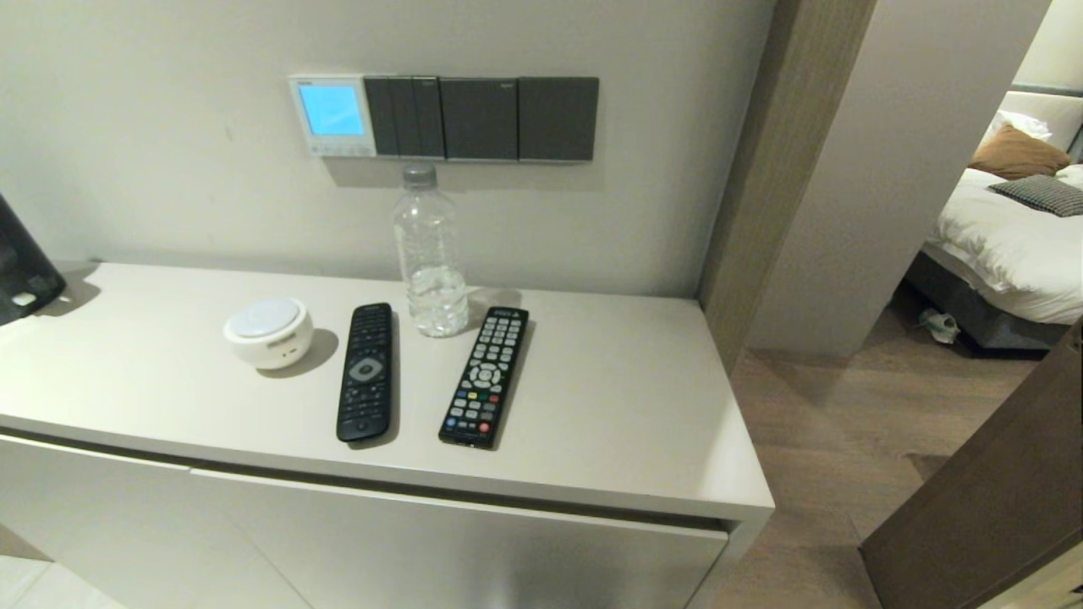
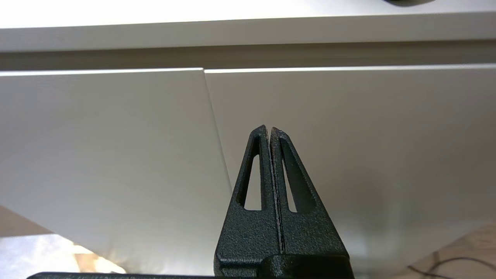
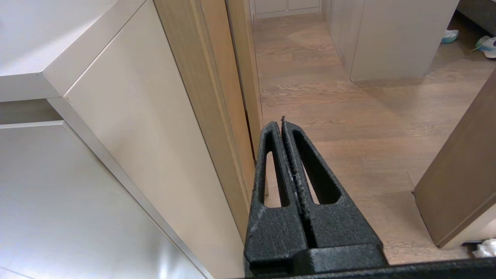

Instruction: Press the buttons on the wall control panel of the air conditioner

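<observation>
The left gripper [image 2: 270, 130] has its fingers pressed together with nothing between them; it hangs low in front of the cabinet doors [image 2: 116, 155], below the bench edge [image 2: 248, 35]. The right gripper [image 3: 283, 122] is likewise closed and empty, held low off the cabinet's right end, pointing over the wooden floor [image 3: 348, 116]. Neither arm shows in the head view, so both sit well below and apart from the wall.

The panel [image 1: 332, 115] is on the wall above the bench [image 1: 634, 406], at the left end of a row of dark switch plates [image 1: 491, 118]. Its screen glows light blue, and the buttons [image 1: 338, 150] run along its lower edge as a faint row, too small to tell apart. From the lit screen alone I cannot judge whether any key has been pressed. With both arms parked low, the whole reach and press seems to be ahead: an arm would have to rise above the bench and bring a closed fingertip to the panel's lower edge.

The one container is a clear bottle [image 1: 430, 254] with a grey cap, upright near the wall just below the switch plates, holding a little water at its base. Two remotes [image 1: 366, 372] [image 1: 485, 376] lie in front of it, one on each side, and a round white device [image 1: 268, 331] sits to their left. The bottle stands right of the panel, close to a likely path upward.
</observation>
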`<state>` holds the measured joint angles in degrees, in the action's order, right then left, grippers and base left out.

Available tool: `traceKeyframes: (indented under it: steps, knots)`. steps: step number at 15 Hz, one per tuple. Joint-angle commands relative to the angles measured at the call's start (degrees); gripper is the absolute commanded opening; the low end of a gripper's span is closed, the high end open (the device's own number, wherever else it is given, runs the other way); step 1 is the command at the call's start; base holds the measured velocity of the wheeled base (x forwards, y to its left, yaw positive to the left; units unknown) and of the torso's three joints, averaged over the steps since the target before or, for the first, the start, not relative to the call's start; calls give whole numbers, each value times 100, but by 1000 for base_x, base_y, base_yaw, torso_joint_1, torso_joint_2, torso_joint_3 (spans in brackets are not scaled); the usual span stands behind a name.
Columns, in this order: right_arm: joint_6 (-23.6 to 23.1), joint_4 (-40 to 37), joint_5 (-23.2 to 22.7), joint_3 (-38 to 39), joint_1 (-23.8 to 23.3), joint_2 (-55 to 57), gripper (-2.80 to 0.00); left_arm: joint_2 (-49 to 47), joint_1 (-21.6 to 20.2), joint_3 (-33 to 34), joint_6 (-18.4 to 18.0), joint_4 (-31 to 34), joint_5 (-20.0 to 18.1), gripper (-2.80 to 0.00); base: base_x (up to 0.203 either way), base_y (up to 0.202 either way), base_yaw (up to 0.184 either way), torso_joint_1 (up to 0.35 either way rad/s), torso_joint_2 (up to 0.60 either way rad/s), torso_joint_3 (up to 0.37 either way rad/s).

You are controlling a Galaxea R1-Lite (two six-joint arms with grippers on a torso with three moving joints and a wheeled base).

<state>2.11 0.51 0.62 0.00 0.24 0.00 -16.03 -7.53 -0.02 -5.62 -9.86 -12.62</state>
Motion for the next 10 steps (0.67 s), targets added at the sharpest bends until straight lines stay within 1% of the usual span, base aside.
traceKeyframes:
  steps: [1,2,3,4,5,7,10]
  knots:
    - [0,2,-1,9,2,9,-280,12,260,-27,-17,42,21,-280,0,0,0,0,0,0]
    - [0,2,0,9,2,9,-280,38,490,-36,-12,79,95,-280,0,0,0,0,0,0]
    - [0,2,-1,9,2,9,-280,91,710,-47,-11,129,317,-280,0,0,0,0,0,0]
    - [0,2,-1,9,2,9,-280,183,888,-50,-10,204,627,-280,0,0,0,0,0,0]
    - [0,2,5,9,2,9,-280,321,902,-55,-22,298,729,-280,0,0,0,0,0,0]
    - [0,2,6,9,2,9,-280,540,823,-16,-78,443,727,-280,0,0,0,0,0,0]
    - [0,2,-1,9,2,9,-280,637,814,-24,-80,474,725,-280,0,0,0,0,0,0]
